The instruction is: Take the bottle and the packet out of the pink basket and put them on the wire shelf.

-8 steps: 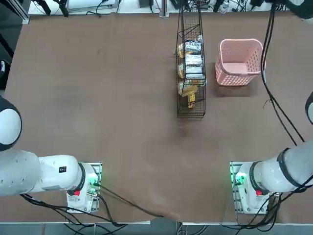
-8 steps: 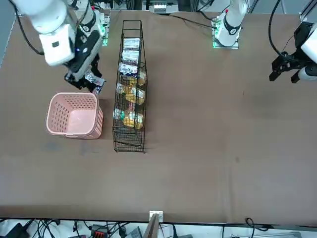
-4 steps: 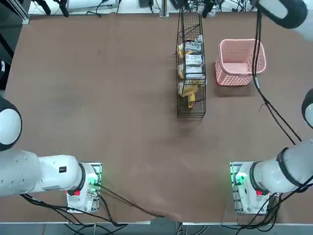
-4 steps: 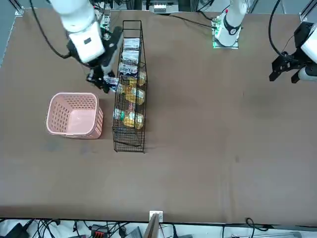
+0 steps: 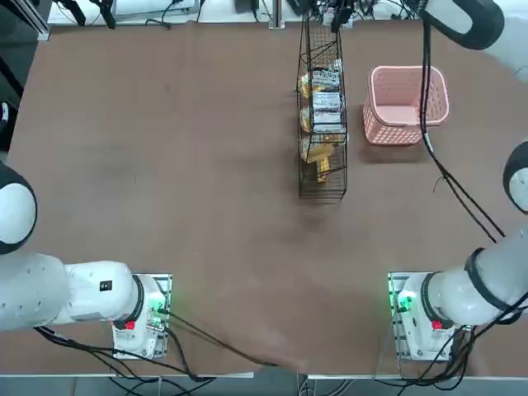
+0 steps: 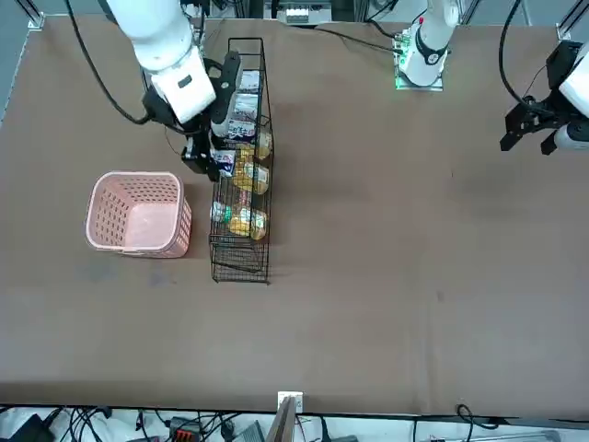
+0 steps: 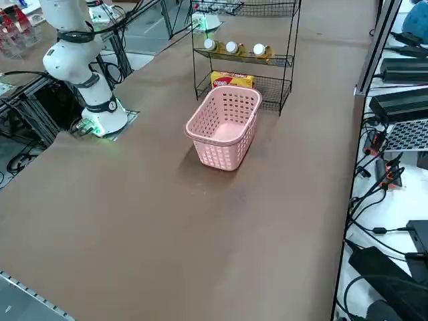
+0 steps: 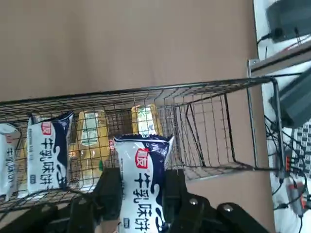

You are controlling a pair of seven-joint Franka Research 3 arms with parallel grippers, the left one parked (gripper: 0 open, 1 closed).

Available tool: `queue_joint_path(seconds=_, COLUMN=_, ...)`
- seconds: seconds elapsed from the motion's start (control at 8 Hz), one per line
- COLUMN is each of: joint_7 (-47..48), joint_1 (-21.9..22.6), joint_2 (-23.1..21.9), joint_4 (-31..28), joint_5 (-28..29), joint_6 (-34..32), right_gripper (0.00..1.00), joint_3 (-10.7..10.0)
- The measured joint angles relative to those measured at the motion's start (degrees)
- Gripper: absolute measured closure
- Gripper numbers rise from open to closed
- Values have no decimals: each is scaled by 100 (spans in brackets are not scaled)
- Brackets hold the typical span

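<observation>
Shelfward since earlier, the packet [image 8: 143, 182] sits inside the pincer [image 8: 144, 193].

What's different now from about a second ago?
The right gripper has swung from beside the pink basket to the wire shelf, carrying the packet between its fingers, over to the shelf's side facing the basket. Nothing was let go. The basket, shelf and yellow bottles stayed put.

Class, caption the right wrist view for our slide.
Right gripper holding a packet by the wire shelf, more packets on it.
</observation>
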Motion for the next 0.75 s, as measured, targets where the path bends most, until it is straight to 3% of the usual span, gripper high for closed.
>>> queue_joint_path(seconds=0.75, joint_7=-116, joint_1=31, joint_2=190, joint_4=1, joint_5=0, joint_6=72, right_gripper=56, joint_3=188)
